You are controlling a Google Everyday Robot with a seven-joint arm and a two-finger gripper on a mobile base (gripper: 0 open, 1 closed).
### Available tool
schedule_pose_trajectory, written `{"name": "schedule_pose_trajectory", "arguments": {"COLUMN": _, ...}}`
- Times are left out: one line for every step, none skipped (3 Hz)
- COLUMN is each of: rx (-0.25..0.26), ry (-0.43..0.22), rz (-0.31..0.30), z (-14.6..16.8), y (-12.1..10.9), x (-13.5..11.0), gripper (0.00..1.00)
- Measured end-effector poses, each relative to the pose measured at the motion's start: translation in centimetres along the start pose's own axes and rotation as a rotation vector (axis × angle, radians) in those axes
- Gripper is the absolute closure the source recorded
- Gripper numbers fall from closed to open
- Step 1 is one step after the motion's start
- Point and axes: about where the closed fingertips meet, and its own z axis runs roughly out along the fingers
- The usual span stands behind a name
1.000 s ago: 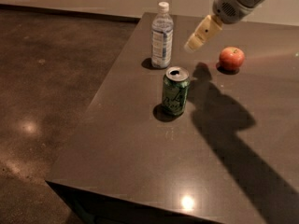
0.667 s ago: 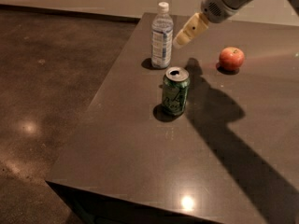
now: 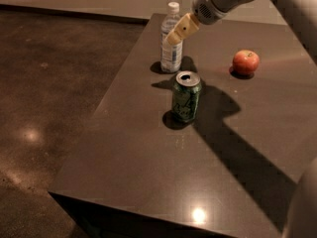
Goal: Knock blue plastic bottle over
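The blue plastic bottle [image 3: 171, 41], clear with a white cap and a blue-and-white label, stands upright at the far left of the dark table [image 3: 148, 148]. My gripper [image 3: 176, 32] comes in from the upper right. Its pale fingertips overlap the bottle's upper body, just below the neck, on its right side. I cannot tell if they touch it.
A green soda can [image 3: 186, 97] stands upright in front of the bottle, nearer to me. A red apple [image 3: 246, 62] lies to the right. The table's left edge runs close to the bottle, with dark floor [image 3: 54, 83] beyond it.
The gripper has moved left and slightly up, from between the bottle and the apple to the bottle's upper body. The bottle still stands upright.
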Motion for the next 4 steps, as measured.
{"name": "schedule_pose_trajectory", "arguments": {"rx": -0.033, "ry": -0.023, "rz": -0.008, "z": 1.9, "y": 1.0, "x": -0.9, "gripper": 0.00}}
{"name": "schedule_pose_trajectory", "arguments": {"rx": -0.069, "ry": -0.044, "rz": -0.018, "z": 3.2, "y": 1.8, "x": -1.4, "gripper": 0.16}}
{"name": "schedule_pose_trajectory", "arguments": {"rx": -0.099, "ry": -0.069, "rz": -0.016, "z": 3.8, "y": 2.3, "x": -1.7, "gripper": 0.39}}
{"name": "schedule_pose_trajectory", "arguments": {"rx": -0.125, "ry": -0.087, "rz": -0.018, "z": 3.4, "y": 2.6, "x": -2.0, "gripper": 0.62}}
